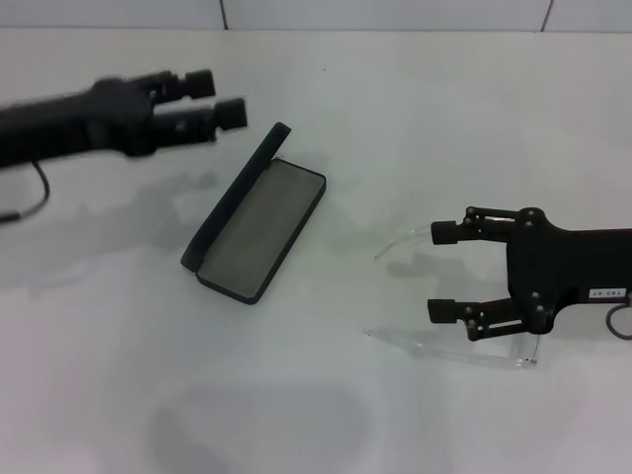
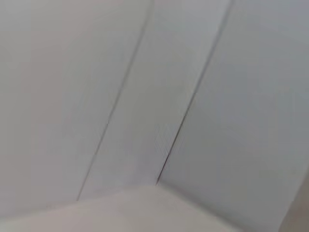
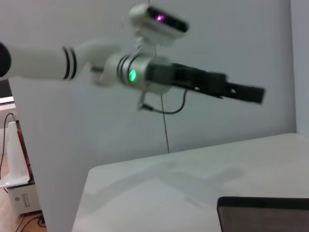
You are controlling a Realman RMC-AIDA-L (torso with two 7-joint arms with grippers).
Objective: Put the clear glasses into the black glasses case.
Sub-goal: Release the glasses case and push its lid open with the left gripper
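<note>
White table (image 1: 415,118), one, carries everything. On it lies one black oblong hinged glasses case (image 1: 259,229), open, its lid raised on the long edge away from the glasses and the grey lining facing up; nothing rests in the lining.

Left gripper (image 1: 222,99), black, hangs in the air just beyond the case's raised lid, its two fingers (image 1: 202,83) close together with only a narrow gap and nothing between them. From the right wrist camera the same arm (image 3: 53,63) shows as white with a black gripper (image 3: 248,93), reaching out above the table (image 3: 193,179); a corner of the case (image 3: 263,215) shows at the frame edge.

Right gripper (image 1: 442,272), black, is well apart from the case, on the side away from the lid. Jaws spread wide, holding nothing.

One pair of clear plastic wraparound glasses (image 1: 464,348) lies on the table directly beneath and beside the right gripper. One arm runs just past the nearer finger; the other arm shows by the farther finger. Whether finger touches plastic: cannot tell.

Nothing stands between glasses and case.
</note>
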